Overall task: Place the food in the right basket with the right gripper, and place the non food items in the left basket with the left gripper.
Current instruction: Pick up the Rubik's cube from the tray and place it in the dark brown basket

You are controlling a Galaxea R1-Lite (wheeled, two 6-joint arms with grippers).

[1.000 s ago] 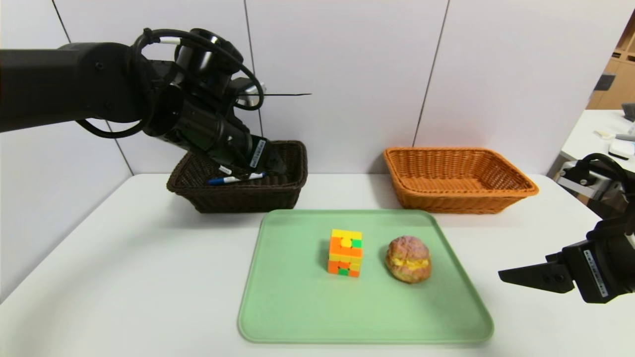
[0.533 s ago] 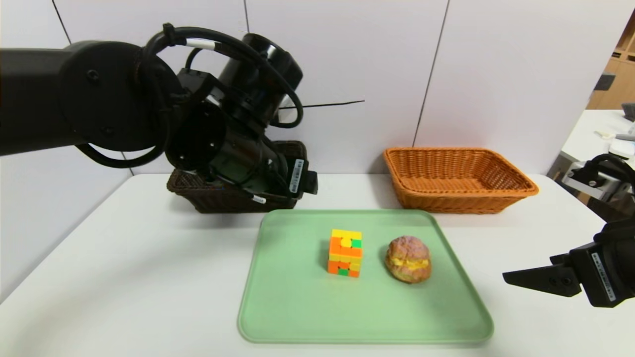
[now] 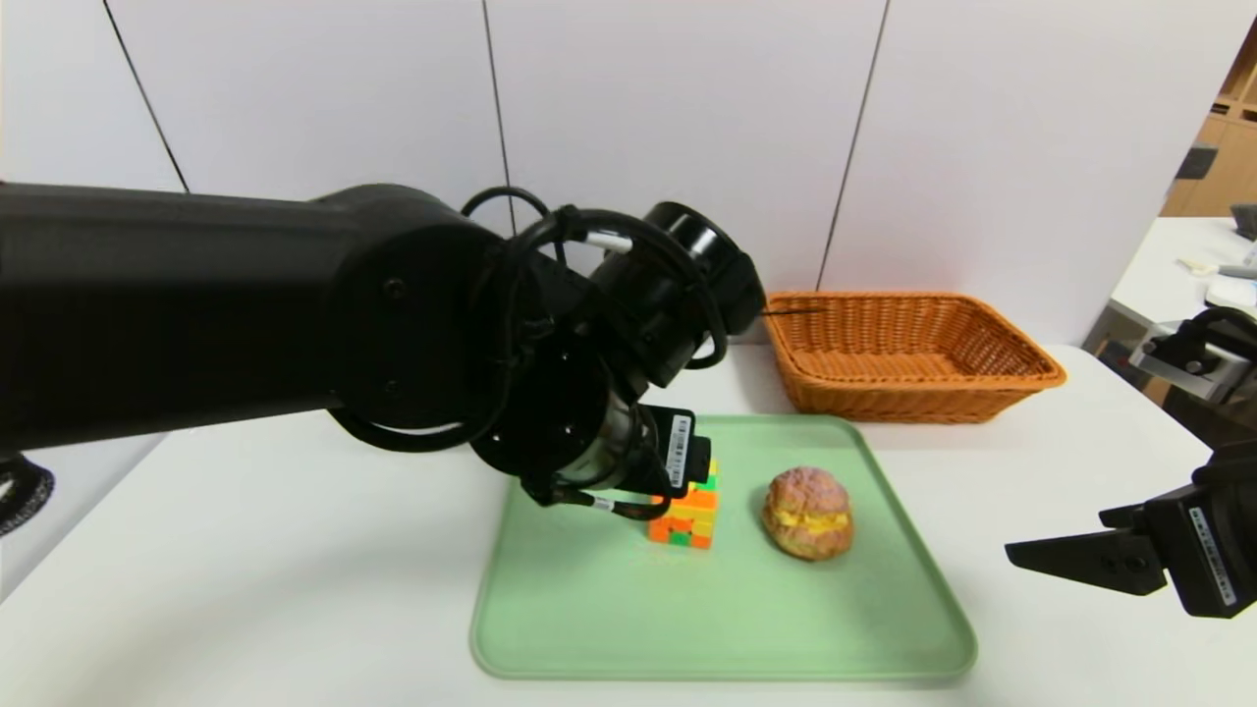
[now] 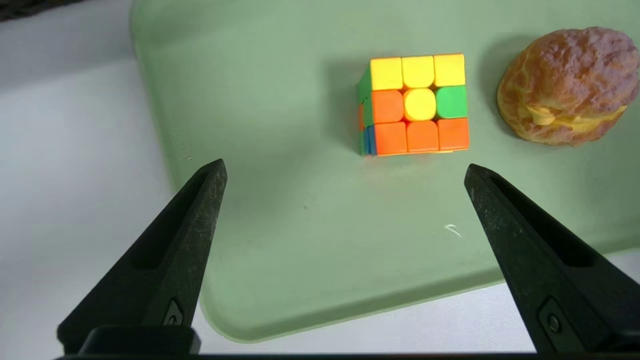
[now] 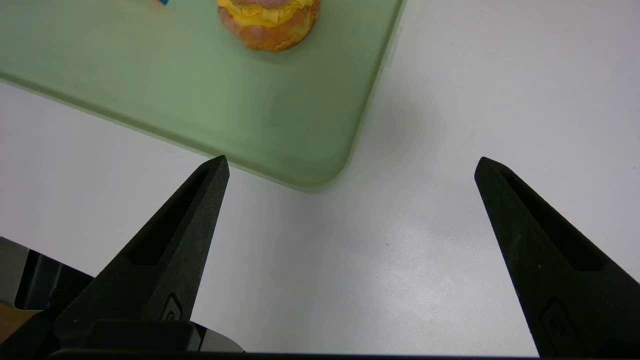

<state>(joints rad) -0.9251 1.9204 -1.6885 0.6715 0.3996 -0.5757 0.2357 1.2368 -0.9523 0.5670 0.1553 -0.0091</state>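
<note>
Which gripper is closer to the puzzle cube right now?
The left one. The left gripper hangs open above the tray beside the cube; the right gripper is off past the tray's right edge.

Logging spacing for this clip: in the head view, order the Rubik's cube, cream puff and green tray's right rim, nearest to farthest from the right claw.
From the right claw, open beside the tray:
1. Green tray's right rim, facing the claw.
2. Cream puff, on the tray's right side.
3. Rubik's cube, left of the puff.

Pale wall panels (image 3: 678, 128) with dark seams behind a white table (image 3: 295, 579).
</note>
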